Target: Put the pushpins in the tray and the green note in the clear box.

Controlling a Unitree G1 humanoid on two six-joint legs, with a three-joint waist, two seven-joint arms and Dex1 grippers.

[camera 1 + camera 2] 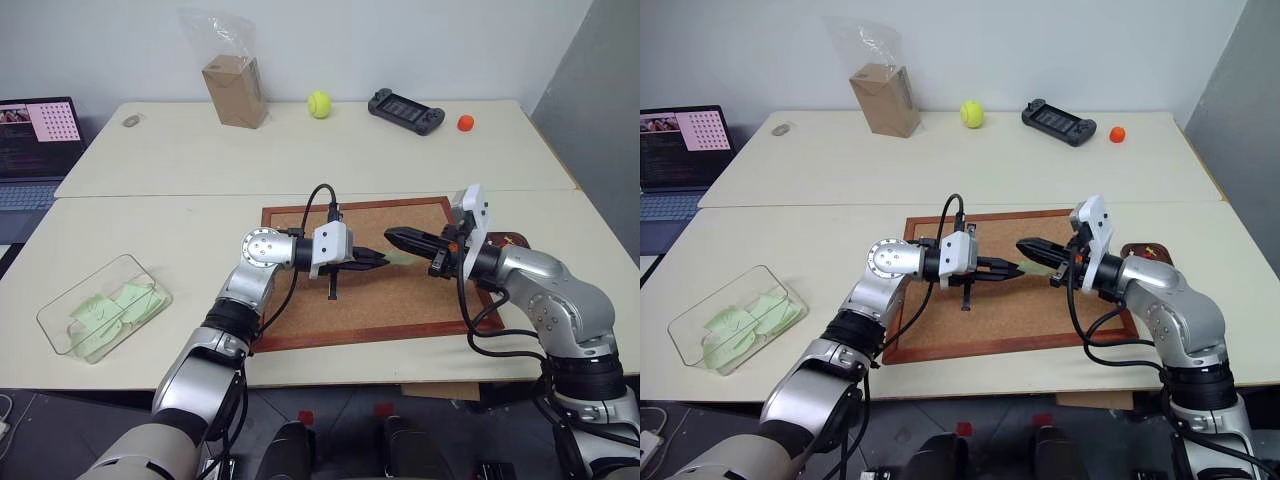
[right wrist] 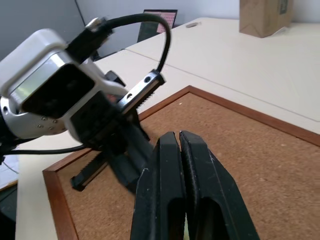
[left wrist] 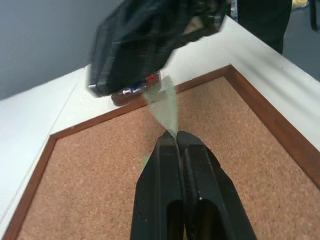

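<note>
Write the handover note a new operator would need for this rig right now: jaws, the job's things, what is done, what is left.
Left gripper: jaws shut on the green note.
Right gripper: jaws shut on the same note's other end, above the corkboard.
Tray: beside the corkboard's right edge, small coloured bits inside, apparently pins.
Clear box: near the table's left edge, green notes inside.
Left: release the right jaws, carry the note to the clear box.

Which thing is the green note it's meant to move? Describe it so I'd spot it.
Find the corkboard mid-table. Above it, the left end effector and right end effector meet tip to tip, both pinching the green note, a pale slip like the notes already in the clear box.
</note>
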